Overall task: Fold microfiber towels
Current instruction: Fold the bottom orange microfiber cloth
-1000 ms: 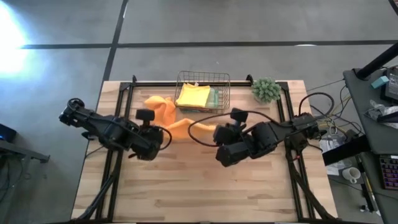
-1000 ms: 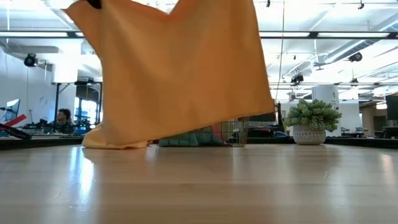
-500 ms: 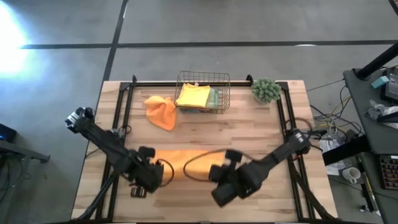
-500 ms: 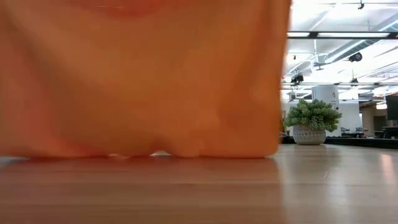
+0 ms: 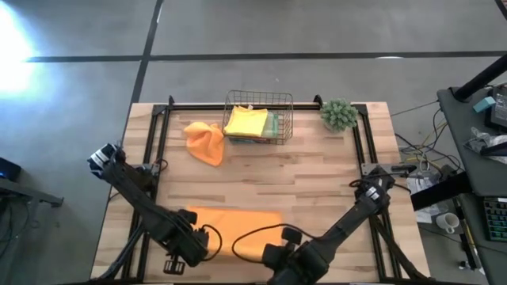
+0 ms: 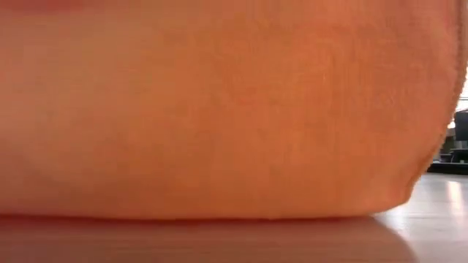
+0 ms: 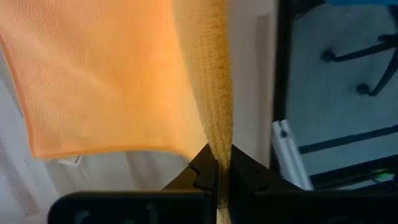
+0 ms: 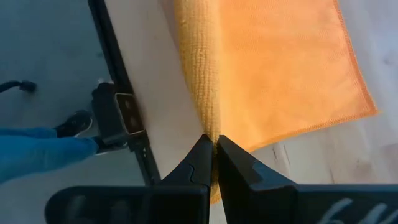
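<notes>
Risk at this moment sat mainly in the two corner grips. You had the left tool (image 7: 219, 167) clamped on one near corner of the orange towel (image 5: 236, 224) and the right tool (image 8: 212, 151) clamped on the other, both low at the near edge of the surface (image 5: 317, 182). In each wrist view the fingers were pinched together on only a thin ridge of cloth. A bite that shallow could have let a corner slip if you pulled the arms apart or lifted fast, and the edge would then have dropped crooked.

The towel's far portion lay flat on the surface, while its near part hung from the tools as a curtain that filled the low view. If you had released from that height, the hem would probably have folded under itself instead of lying square. Uneven travel of the two arms would have skewed the sheet, and every later fold would have inherited that skew.

A second orange towel (image 5: 205, 140) lay crumpled near the far-left side, just beside the wire basket (image 5: 259, 116), which held a yellow towel (image 5: 245, 122) and at least one more beneath it. These were well apart from the work. The potted plant (image 5: 339, 114) at the far right was likewise clear of both arms, so collision there was unlikely.
</notes>
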Available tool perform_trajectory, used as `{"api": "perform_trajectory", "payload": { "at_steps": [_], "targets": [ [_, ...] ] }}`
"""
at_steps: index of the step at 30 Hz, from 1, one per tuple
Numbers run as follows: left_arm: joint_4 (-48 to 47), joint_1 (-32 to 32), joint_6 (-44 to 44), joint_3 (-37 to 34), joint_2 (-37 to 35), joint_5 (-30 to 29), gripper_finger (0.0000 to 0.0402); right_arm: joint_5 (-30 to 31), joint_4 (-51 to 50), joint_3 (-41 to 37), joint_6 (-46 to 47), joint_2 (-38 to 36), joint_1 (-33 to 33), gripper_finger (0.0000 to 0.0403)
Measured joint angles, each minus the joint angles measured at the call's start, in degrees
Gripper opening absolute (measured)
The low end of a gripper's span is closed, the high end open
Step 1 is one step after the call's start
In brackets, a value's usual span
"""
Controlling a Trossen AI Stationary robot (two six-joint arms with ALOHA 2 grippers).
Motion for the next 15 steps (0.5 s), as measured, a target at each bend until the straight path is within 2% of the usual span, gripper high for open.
{"api": "perform_trajectory", "payload": {
  "at_steps": [9, 15],
  "targets": [
    [2.17, 0.52, -0.34, -10.13, 0.02, -0.57, 0.0, 3.28, -0.51, -4.26, -0.79, 0.2, -2.5, 0.0008],
    [2.7, 2.87, -0.27, -12.94, 0.02, -4.19, 0.0, 3.25, -0.66, -10.13, -0.51, 0.2, -5.15, 0.0008]
  ]
}}
